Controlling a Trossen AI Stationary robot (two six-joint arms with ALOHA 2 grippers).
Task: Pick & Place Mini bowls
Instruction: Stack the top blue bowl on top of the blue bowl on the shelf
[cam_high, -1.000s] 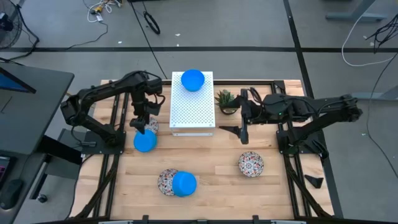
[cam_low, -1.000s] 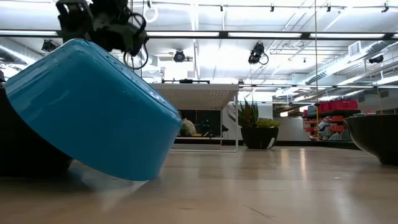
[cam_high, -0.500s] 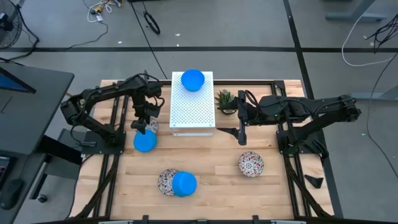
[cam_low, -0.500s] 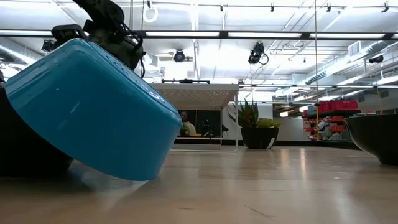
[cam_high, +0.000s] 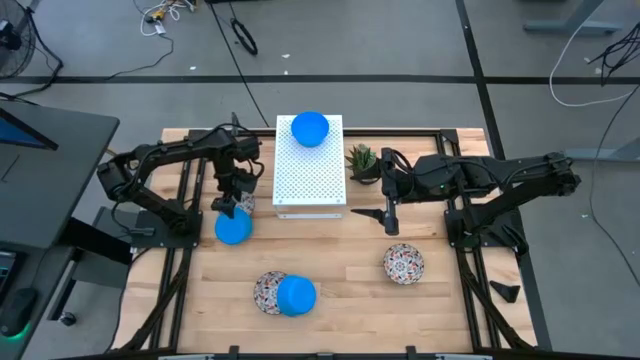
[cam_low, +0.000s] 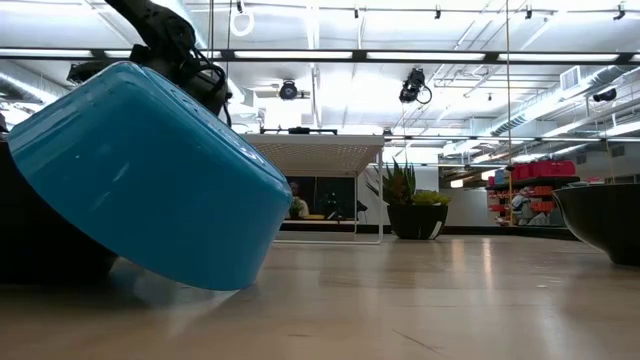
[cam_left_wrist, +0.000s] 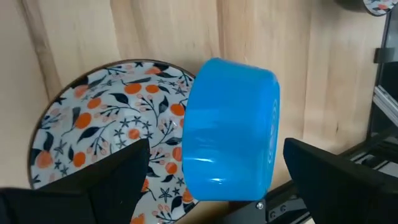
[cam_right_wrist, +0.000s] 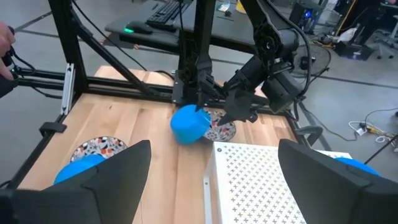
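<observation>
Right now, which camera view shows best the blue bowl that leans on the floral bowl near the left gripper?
The left wrist view: the blue bowl is large in it, tipped on the floral bowl. The high and right wrist views show it small; the low view does not show it.

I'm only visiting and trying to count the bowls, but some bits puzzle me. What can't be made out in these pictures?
- High view: the left pincer covers most of one floral bowl.
- Low view: the tilted blue bowl near the camera hides the table behind it.
- Low view: a dark bowl is cut by the right edge, and its pattern is unreadable.
- Right wrist view: the blue bowl on the white box is partly hidden by the right gripper's finger.
</observation>
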